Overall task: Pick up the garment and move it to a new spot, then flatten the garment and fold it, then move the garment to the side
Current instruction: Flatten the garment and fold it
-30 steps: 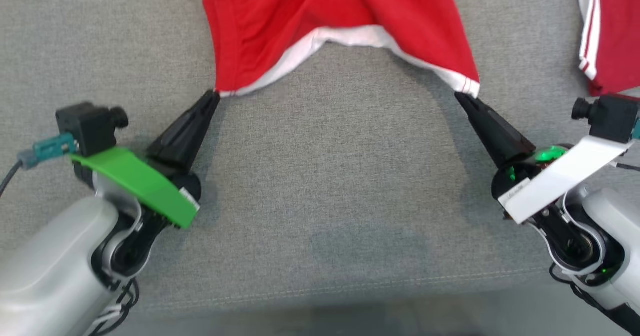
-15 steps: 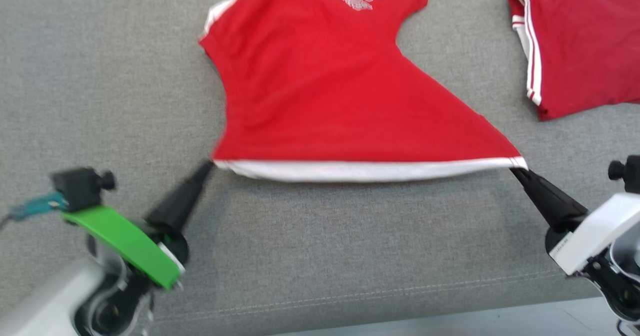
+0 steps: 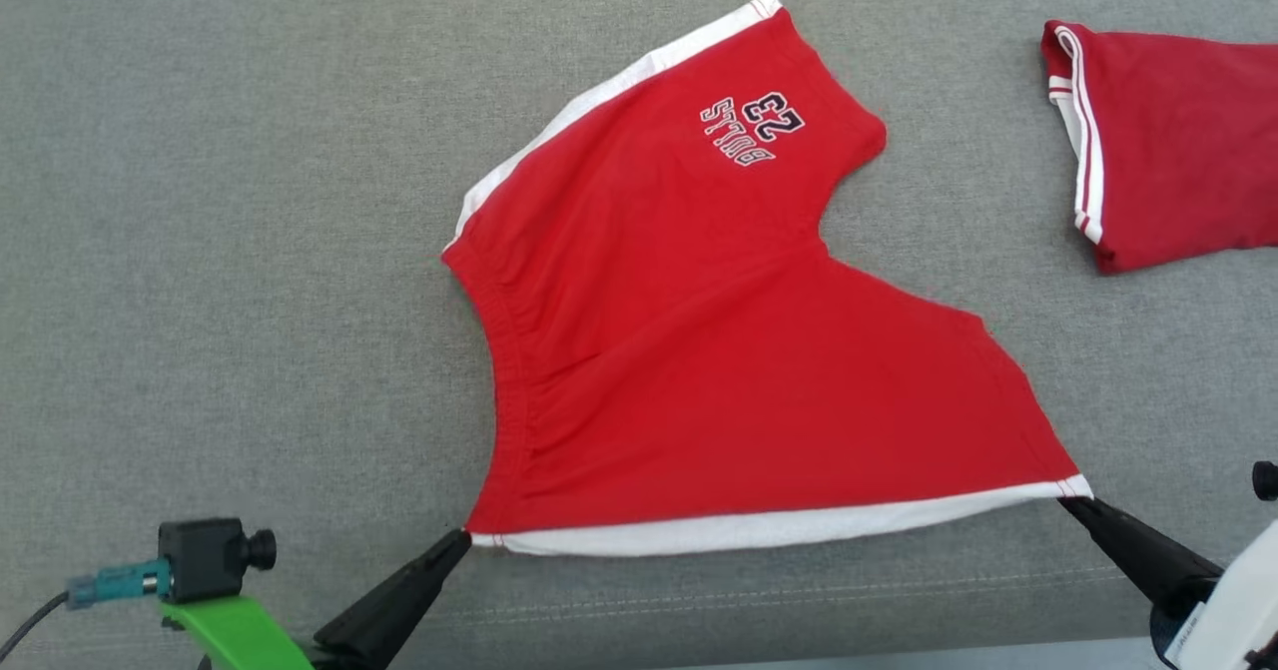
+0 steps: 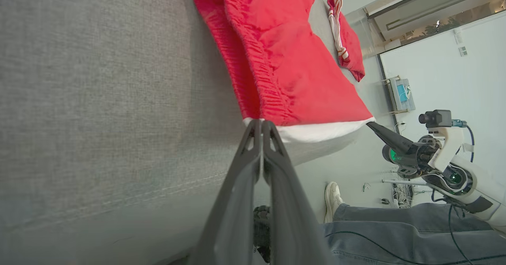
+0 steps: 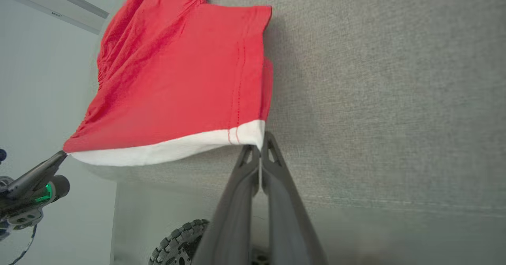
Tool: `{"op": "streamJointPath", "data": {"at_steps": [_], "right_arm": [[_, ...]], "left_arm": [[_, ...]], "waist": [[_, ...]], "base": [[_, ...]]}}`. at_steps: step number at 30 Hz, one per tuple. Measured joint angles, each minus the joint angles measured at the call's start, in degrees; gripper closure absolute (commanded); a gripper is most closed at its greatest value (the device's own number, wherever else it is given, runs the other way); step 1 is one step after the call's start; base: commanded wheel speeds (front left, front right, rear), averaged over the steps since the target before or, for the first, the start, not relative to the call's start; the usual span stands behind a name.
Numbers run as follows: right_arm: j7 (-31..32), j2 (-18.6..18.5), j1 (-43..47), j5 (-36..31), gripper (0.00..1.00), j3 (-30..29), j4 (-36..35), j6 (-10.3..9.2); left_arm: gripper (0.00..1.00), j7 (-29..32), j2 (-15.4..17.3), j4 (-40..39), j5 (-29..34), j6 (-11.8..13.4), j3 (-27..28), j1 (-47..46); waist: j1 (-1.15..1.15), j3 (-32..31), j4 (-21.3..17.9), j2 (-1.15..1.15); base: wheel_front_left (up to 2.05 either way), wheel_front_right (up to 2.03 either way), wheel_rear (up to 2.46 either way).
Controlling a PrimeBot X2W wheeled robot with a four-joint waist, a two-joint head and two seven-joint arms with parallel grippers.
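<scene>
A grey cloth-covered table (image 3: 200, 251) spans the head view, with a stitched seam running along its near edge. On its middle lies the garment (image 3: 719, 370), a pair of red shorts spread wide. The elastic waistband is towards the robot's left, and one leg reaches away to the far side. The other leg is drawn taut along the near side. A white band (image 3: 779, 528) trims that near edge, and the wrist views show it raised slightly off the table, with shadow beneath.

A second red garment (image 3: 1178, 141) with white stripes lies well apart at the far right. In the left wrist view, a person's leg in jeans (image 4: 395, 233) and a pale shoe (image 4: 333, 198) show beyond the table edge.

The left gripper (image 3: 454, 542) has its fingers pressed together on the waistband corner of the white band. The right gripper (image 3: 1073, 505) has its fingers clamped on the opposite corner, at the leg hem. Navy lettering (image 3: 751, 129) sits upside down on the far leg. A knobbly wheel (image 5: 178, 241) shows in the right wrist view.
</scene>
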Motion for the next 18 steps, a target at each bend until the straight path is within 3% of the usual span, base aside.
{"op": "streamJointPath", "data": {"at_steps": [8, 13, 18], "right_arm": [[-0.66, -6.67, 0.72, 2.50, 1.00, -5.10, -9.16, 0.09], [2.79, -12.27, -7.64, 1.67, 1.00, -9.73, -13.03, 0.31], [5.76, -13.26, -15.24, 4.08, 1.00, -14.22, -13.36, 0.13]], "left_arm": [[1.00, -0.99, 5.53, -6.91, -0.07, 0.80, 2.44, 1.37], [1.00, 0.86, 7.54, -11.27, -0.57, 1.08, 4.44, -1.22], [1.00, 3.08, 8.11, -12.94, -3.18, 1.26, 6.94, -6.22]], "waist": [[0.00, 1.71, -0.72, 0.00], [0.00, 4.43, -0.96, 0.00], [0.00, 6.95, -0.84, 0.00]], "base": [[0.00, 0.00, 0.00], [0.00, 0.00, 0.00], [0.00, 0.00, 0.00]]}}
